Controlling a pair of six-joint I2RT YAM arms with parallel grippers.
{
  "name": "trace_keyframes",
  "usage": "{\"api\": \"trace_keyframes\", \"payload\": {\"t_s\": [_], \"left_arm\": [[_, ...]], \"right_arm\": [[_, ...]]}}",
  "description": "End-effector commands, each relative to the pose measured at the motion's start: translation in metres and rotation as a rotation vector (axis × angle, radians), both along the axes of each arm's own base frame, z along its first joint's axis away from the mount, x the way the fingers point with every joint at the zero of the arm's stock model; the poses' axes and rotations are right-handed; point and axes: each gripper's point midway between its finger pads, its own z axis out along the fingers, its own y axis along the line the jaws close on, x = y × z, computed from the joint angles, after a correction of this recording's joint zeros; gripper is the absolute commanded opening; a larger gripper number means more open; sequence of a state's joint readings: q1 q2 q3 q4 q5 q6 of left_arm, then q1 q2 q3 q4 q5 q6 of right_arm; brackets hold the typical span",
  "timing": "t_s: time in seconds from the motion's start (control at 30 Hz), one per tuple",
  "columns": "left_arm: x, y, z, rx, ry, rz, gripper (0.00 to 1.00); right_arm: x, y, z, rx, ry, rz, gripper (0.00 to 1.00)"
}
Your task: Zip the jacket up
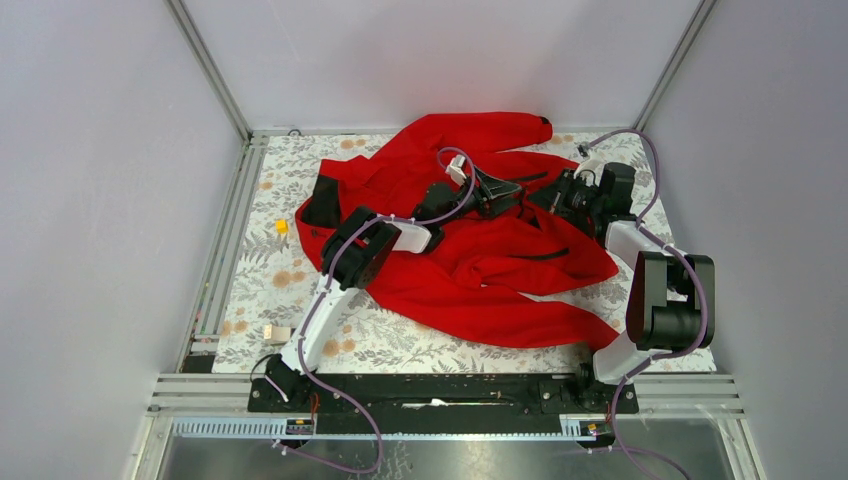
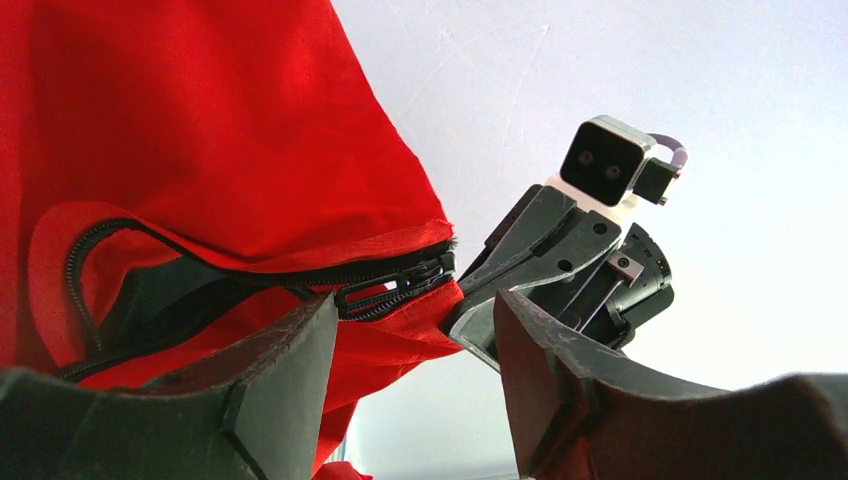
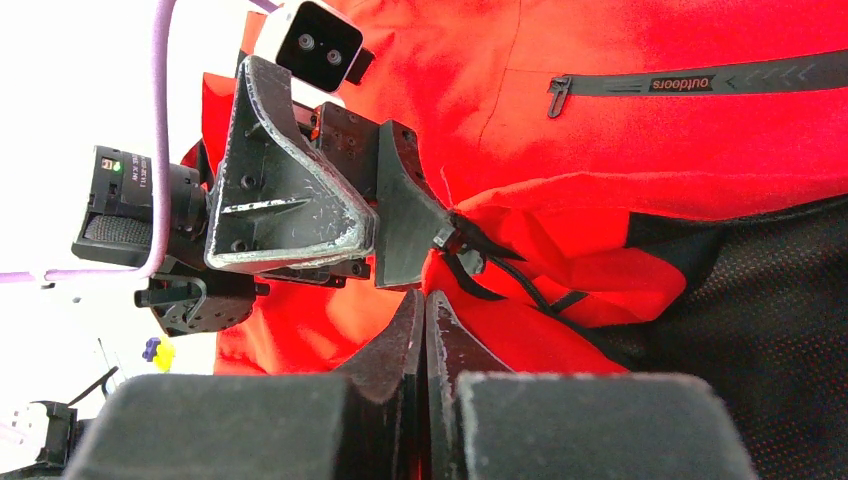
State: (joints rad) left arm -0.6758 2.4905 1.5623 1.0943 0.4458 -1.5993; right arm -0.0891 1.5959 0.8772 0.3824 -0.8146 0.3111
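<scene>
The jacket [image 1: 480,270] lies crumpled mid-surface, its sleeve reaching toward 12 o'clock. Its front zipper [image 2: 390,285] looks undone: the teeth gape in a loop and black lining shows, so I judge the zipping barely begun, with seating the ends and running the slider up still to do. The left gripper [image 1: 508,190] hovers over the jacket's middle, jaws apart around the slider, clamping nothing visible. At its 3 o'clock, the right gripper [image 3: 427,300] is pinched tight on the hem beside the zipper's end. The floral surface [image 1: 400,335] shows around the jacket.
</scene>
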Motion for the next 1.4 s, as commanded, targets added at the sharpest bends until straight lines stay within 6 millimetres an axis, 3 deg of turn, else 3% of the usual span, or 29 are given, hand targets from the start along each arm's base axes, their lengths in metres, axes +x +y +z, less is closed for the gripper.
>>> {"api": "trace_keyframes", "payload": {"t_s": [0.0, 0.3, 0.67, 0.83, 1.37], "left_arm": [[-0.004, -0.001, 0.030, -0.078, -0.074, -0.013, 0.59], [-0.003, 0.012, 0.036, -0.074, -0.082, 0.037, 0.54], [0.001, 0.006, 0.034, -0.071, -0.073, 0.031, 0.48], [-0.003, 0.000, 0.031, -0.071, -0.061, 0.007, 0.58], [0.002, -0.011, 0.028, -0.064, -0.056, -0.010, 0.56]], "right_arm": [[0.000, 0.001, 0.023, -0.008, -0.079, 0.022, 0.00], [0.001, 0.001, 0.022, -0.009, -0.077, 0.025, 0.00], [0.000, 0.001, 0.024, -0.010, -0.081, 0.025, 0.00], [0.000, 0.001, 0.024, -0.010, -0.079, 0.025, 0.00], [0.000, 0.002, 0.025, -0.010, -0.083, 0.028, 0.00]]}}
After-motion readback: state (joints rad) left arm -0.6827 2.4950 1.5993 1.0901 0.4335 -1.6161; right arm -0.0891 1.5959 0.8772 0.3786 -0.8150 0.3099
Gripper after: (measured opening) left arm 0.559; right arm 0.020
